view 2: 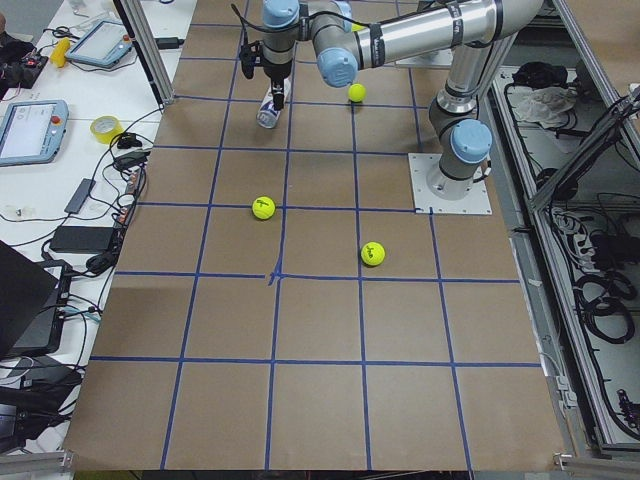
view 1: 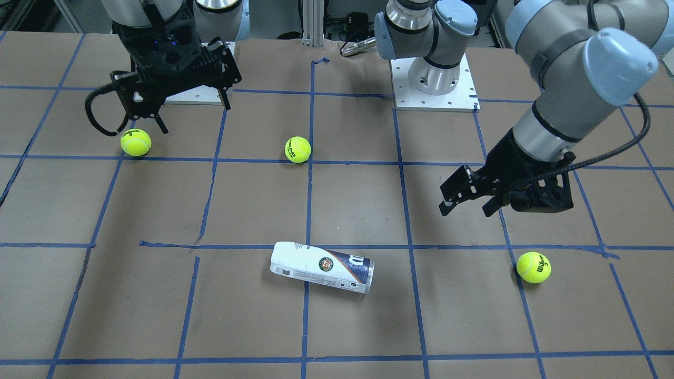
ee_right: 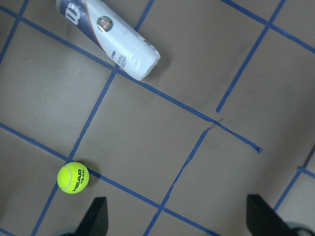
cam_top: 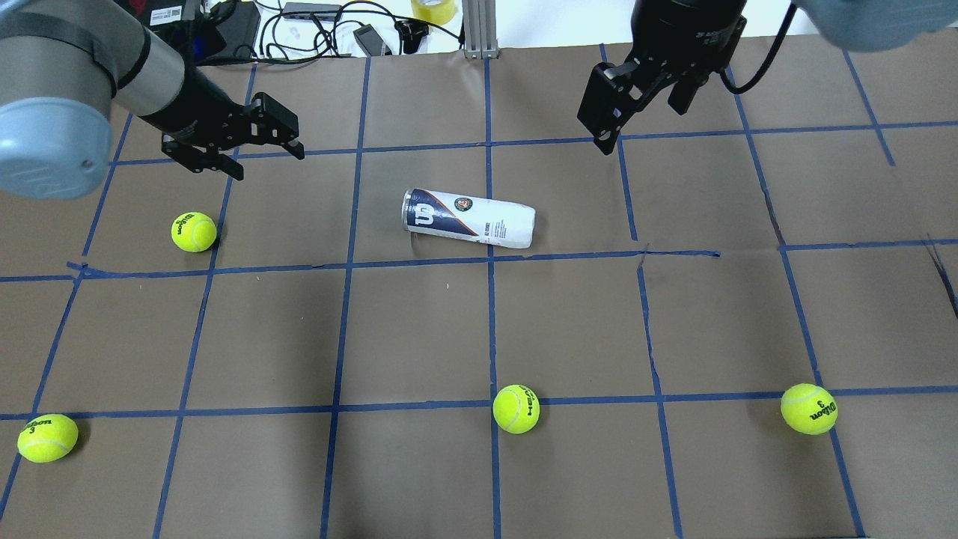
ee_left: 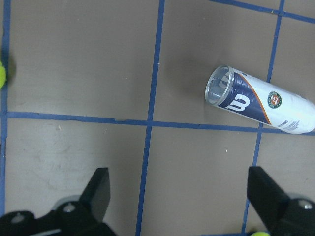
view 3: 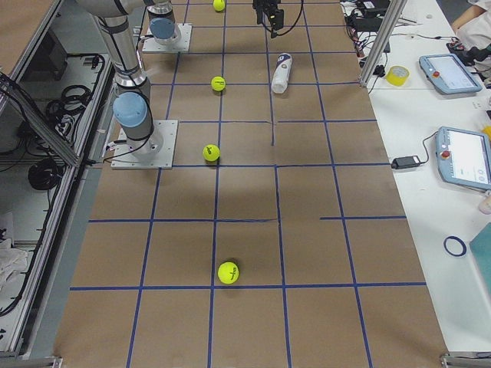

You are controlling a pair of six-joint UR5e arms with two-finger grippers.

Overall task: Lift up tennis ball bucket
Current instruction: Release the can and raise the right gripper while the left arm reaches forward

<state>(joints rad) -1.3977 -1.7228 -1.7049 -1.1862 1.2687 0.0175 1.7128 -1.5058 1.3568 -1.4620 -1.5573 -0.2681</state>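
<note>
The tennis ball bucket [cam_top: 468,218] lies on its side on the tabletop [cam_top: 569,322], in the half nearer the operators' edge and roughly midway between the left and right ends. Nothing touches it. Its long axis runs almost parallel to the operators' edge. Because it rests on its curved wall, it will probably roll if pushed from the side, so a grasp would likely need to close across the narrow body from above. The left end effector [cam_top: 271,166] hovers above the tabletop well apart from the bucket, toward the left end, with its fingers spread wide and holding nothing. The right end effector [cam_top: 644,132] hangs toward the right end and farther from the operators' edge than the bucket, also spread and unloaded. The wide spread of both suits straddling the tube, and the lift has not begun. The bucket's mouth [ee_left: 220,87] faces the left end with no lid visible. In the left wrist view the interior just behind the rim looks vacant. The white and navy label [ee_left: 290,110] hides the remainder, so the contents farther in cannot be confirmed. Four tennis balls [cam_top: 516,409] lie loose on the tabletop, all well apart from the bucket.
</note>
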